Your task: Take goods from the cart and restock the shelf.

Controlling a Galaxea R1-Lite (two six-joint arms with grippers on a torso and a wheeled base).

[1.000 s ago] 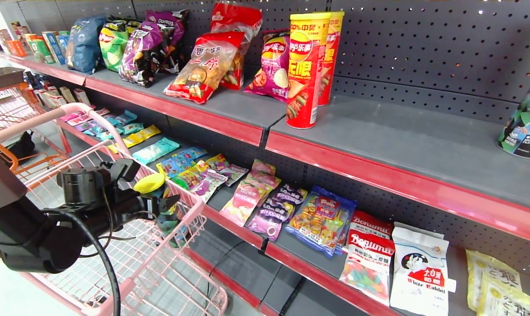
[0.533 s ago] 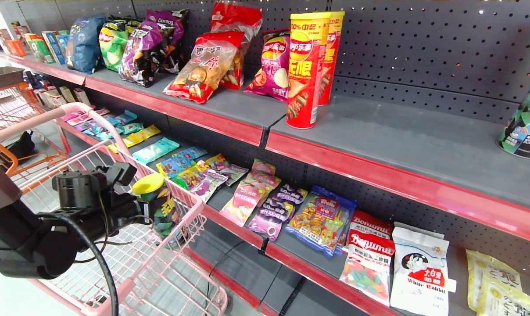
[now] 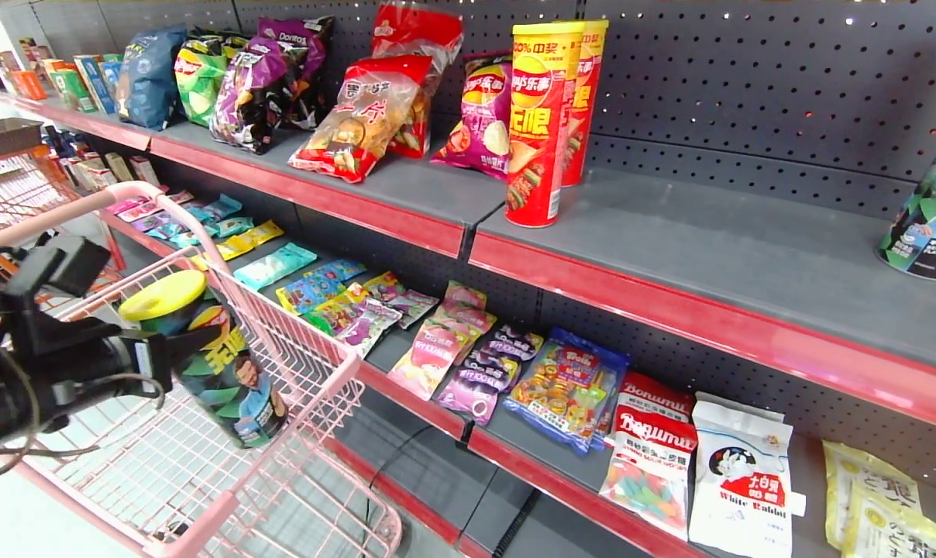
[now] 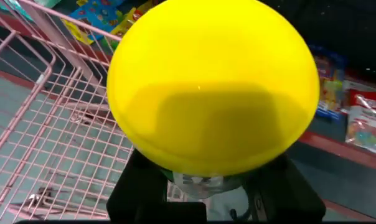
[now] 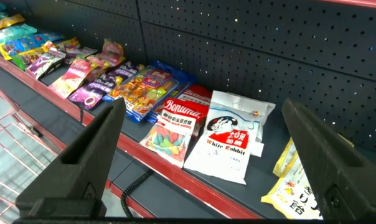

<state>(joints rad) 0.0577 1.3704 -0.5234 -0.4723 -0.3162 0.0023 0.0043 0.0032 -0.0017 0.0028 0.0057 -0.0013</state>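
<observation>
My left gripper (image 3: 172,353) is shut on a dark green chip can (image 3: 232,384) with a yellow lid (image 3: 163,294), gripping just below the lid. The can hangs tilted over the pink cart (image 3: 317,364), near the cart's shelf-side rim. In the left wrist view the yellow lid (image 4: 213,87) covers most of the picture, with the left gripper (image 4: 213,194) closed around the can beneath it. My right gripper (image 5: 202,109) stands open and holds nothing, facing the lower shelf's candy bags (image 5: 166,118).
The upper shelf (image 3: 708,248) has bare grey board between two red-and-yellow chip cans (image 3: 541,124) and a matching dark green can (image 3: 925,225) at the right edge. Chip bags (image 3: 359,112) fill its left part. Flat candy packs (image 3: 569,387) cover the lower shelf.
My left arm has risen and drawn back to the left with the can, lifting it out of the cart's basket so its whole body now shows.
</observation>
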